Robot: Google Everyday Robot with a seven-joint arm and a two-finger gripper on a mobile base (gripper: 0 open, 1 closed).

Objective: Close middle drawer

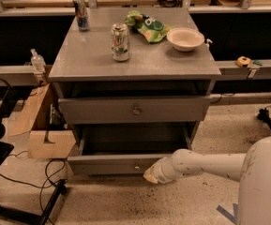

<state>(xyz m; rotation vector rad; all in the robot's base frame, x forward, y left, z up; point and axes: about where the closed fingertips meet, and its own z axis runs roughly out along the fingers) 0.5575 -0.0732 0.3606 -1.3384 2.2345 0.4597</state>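
The middle drawer (111, 163) is a grey shallow box pulled far out of the grey cabinet (135, 64). Its inside looks dark and empty, and a small round knob (136, 167) sits at the centre of its front. My gripper (150, 175), on a white arm reaching in from the right, has its pale tip at the lower edge of the drawer front, just right of the knob. The grey drawer above (135, 109), with its own knob, stands partly open. Anything below the open drawer is hidden.
On the cabinet top stand a soda can (120, 42), a dark can (81, 14), a green chip bag (149, 26) and a white bowl (185, 38). A cardboard box (43, 128) and cables (36, 172) lie on the floor at the left. My white base (264, 186) fills the lower right.
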